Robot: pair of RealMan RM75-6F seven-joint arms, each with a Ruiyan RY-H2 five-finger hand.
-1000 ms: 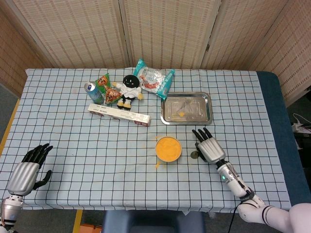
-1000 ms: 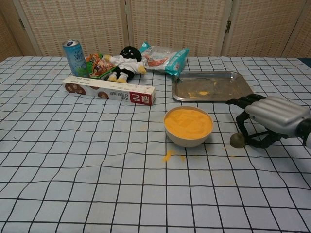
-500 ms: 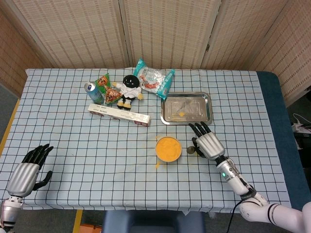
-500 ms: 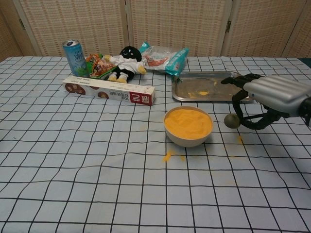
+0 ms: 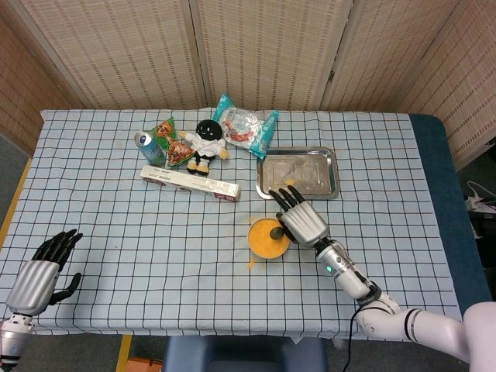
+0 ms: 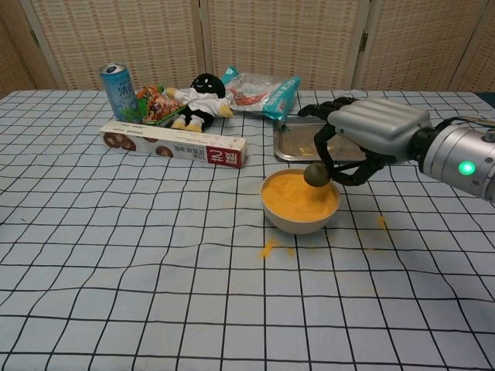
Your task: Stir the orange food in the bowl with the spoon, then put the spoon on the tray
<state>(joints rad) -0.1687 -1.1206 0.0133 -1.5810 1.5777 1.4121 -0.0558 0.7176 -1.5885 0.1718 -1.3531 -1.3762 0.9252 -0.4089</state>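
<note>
The small dark round-headed spoon (image 6: 316,175), which was low beside the bowl at 3 o'clock a second ago, now hangs over the white bowl of orange food (image 6: 300,201). The right hand (image 6: 363,137) holds it, fingers curled around the handle, so I judge the stirring is about to begin. The silver metal tray (image 5: 325,184) waits at 1 o'clock of the bowl. The left hand (image 5: 35,277) hovers with spread fingers, holding nothing, above the blue checked tablecloth (image 5: 155,232). Woven screens (image 5: 263,46) stand behind.
</note>
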